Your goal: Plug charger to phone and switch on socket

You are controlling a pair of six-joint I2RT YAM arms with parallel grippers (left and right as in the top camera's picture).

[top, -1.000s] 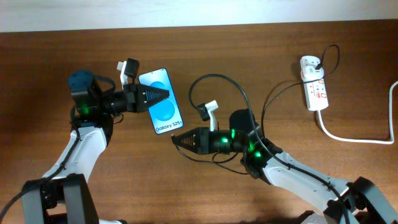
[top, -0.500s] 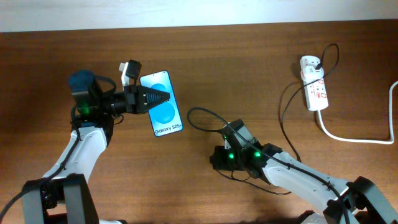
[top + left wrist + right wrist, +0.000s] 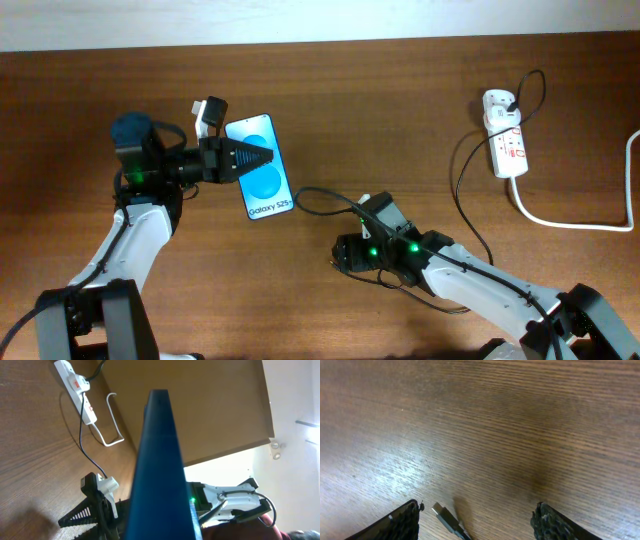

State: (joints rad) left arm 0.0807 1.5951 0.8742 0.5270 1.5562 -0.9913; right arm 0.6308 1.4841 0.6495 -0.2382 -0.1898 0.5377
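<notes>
My left gripper [image 3: 252, 158] is shut on the phone [image 3: 265, 170], holding it by its upper part with the blue "Galaxy S25" screen facing up. The left wrist view shows the phone [image 3: 159, 460] edge-on as a dark blue slab. The right gripper [image 3: 338, 258] points down at the table, right of and below the phone, and stands open [image 3: 475, 522]. The charger's plug tip [image 3: 445, 517] lies loose between the fingers, close to the left one [image 3: 395, 522]. Its black cable [image 3: 335, 198] runs off to the right, under the right arm, and back to the socket [image 3: 505, 135].
The socket's thick white cord [image 3: 570, 220] runs off the right edge. A white adapter [image 3: 497, 100] sits at the socket's far end. The left wrist view also shows the socket [image 3: 75, 380] and the right arm's body [image 3: 225, 500] behind the phone.
The right gripper pulled back from the phone's lower end, turned down toward the table and opened, letting the plug go. The right arm's cable loop shifted toward the phone. The left arm stayed still.
</notes>
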